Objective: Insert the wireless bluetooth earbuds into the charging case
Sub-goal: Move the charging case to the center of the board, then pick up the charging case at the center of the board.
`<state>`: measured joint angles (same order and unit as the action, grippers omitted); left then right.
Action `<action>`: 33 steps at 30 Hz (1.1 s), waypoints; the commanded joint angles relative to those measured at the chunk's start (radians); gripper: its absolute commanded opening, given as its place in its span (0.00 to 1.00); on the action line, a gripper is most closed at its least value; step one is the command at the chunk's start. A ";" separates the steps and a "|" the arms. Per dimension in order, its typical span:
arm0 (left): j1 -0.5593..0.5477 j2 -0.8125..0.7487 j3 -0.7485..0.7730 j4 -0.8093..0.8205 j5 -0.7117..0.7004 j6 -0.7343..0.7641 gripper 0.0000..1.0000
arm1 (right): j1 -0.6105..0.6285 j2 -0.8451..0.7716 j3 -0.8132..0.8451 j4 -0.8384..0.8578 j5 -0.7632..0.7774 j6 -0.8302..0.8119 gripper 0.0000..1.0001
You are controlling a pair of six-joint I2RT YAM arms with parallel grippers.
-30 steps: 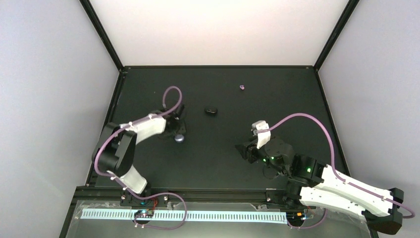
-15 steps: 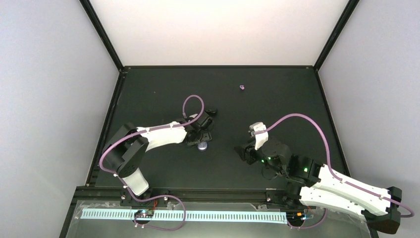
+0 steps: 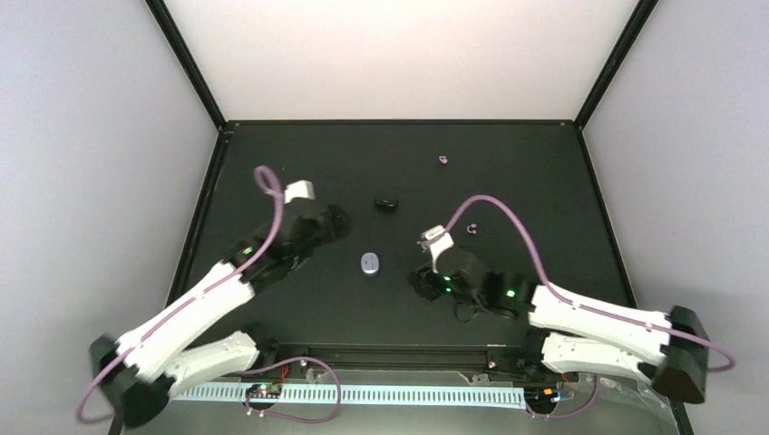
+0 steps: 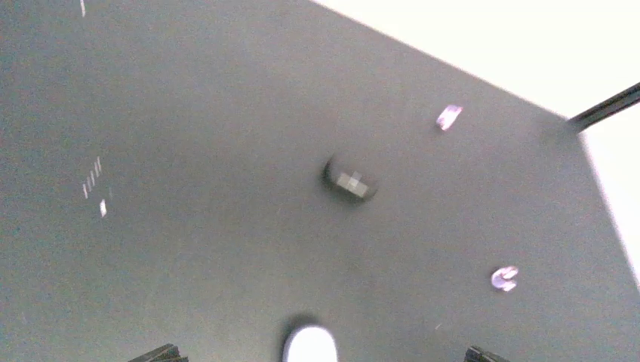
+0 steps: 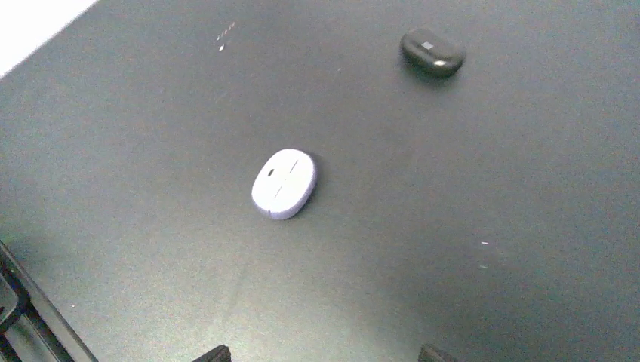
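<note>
The charging case is a pale lavender oval lying shut, flat on the black table; it also shows as the case and the case. One purple earbud lies far back, a second earbud sits right of centre; the left wrist view shows these as one earbud and the other earbud. My left gripper stands open just left of the case, touching nothing. To the right of the case, my right gripper is open and empty.
A small black oval case lies behind the lavender one. The black table is fenced by a raised black frame and white walls.
My left gripper opened, left the case at mid-table and drew back to the left. My right arm swung left towards the case, uncovering the second earbud.
</note>
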<state>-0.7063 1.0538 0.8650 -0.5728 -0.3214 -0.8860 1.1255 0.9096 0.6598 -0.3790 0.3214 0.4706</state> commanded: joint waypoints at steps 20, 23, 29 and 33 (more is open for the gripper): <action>0.016 -0.474 -0.117 0.142 -0.110 0.534 0.99 | -0.041 0.971 0.567 0.005 -0.006 0.202 0.70; 0.016 -0.477 -0.117 0.138 -0.099 0.532 0.99 | -0.054 0.992 0.575 0.004 -0.014 0.200 0.71; 0.017 -0.477 -0.118 0.144 -0.093 0.531 0.99 | -0.068 1.035 0.589 0.027 -0.071 0.173 0.67; 0.017 -0.466 -0.115 0.138 -0.094 0.530 0.99 | -0.067 1.055 0.609 0.026 -0.094 0.140 0.62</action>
<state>-0.6949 0.5781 0.7357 -0.4389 -0.4217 -0.3729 1.0634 1.9388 1.2308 -0.3599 0.2481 0.6327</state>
